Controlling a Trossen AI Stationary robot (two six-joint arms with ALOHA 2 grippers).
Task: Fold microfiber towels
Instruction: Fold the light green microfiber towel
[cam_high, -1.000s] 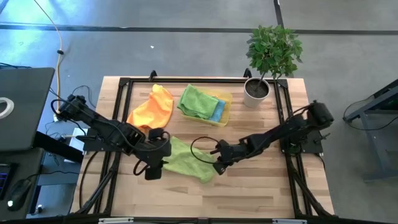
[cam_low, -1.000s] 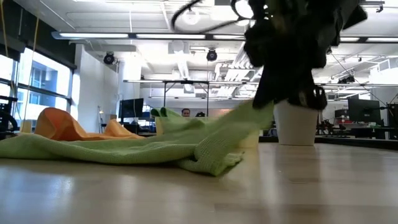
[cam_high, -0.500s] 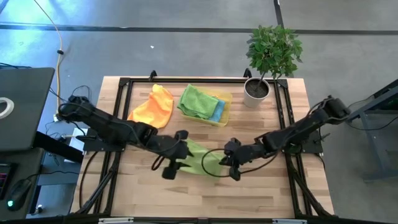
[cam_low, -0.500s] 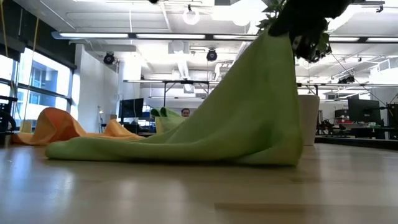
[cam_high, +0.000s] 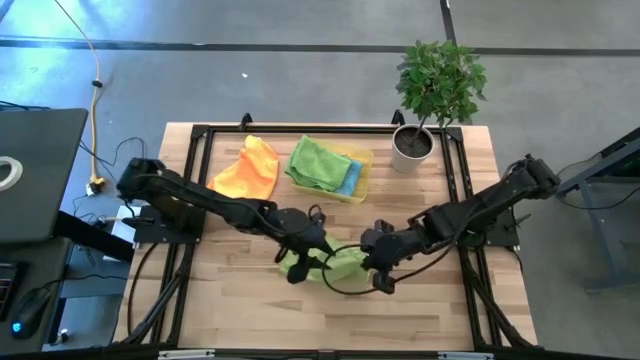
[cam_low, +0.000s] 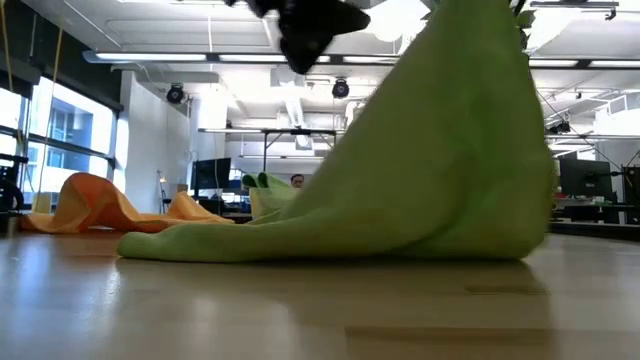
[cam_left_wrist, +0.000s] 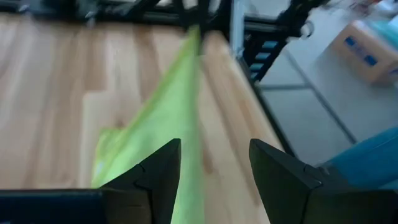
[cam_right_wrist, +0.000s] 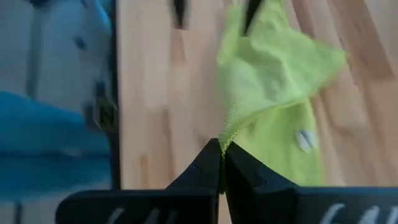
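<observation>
A light green towel (cam_high: 335, 266) lies at about 6 o'clock of the bench (cam_high: 250, 310), bunched between the two arms, and the work in hand looks like the first fold of it. The right claw (cam_high: 377, 277) sits at the towel's 3 o'clock edge with its fingers pressed together on a hem of the cloth; the right wrist view shows the corner pinched between the tips. From table height the cloth rises in a steep tent on that side, one edge lifted high while the rest drags on the wood. The left claw (cam_high: 300, 262) hovers at the towel's 9 o'clock side, fingers apart, with cloth running between them but not clamped.

Other towels wait at 12 o'clock: an orange towel (cam_high: 248, 172) loose on the bench, and a second green towel (cam_high: 315, 162) over a teal one (cam_high: 351, 178) in the yellow tray (cam_high: 365, 160).

The next move likely calls for the left claw to close on its own corner, so that both can carry the raised edge across and lay it flat on the far half.
</observation>
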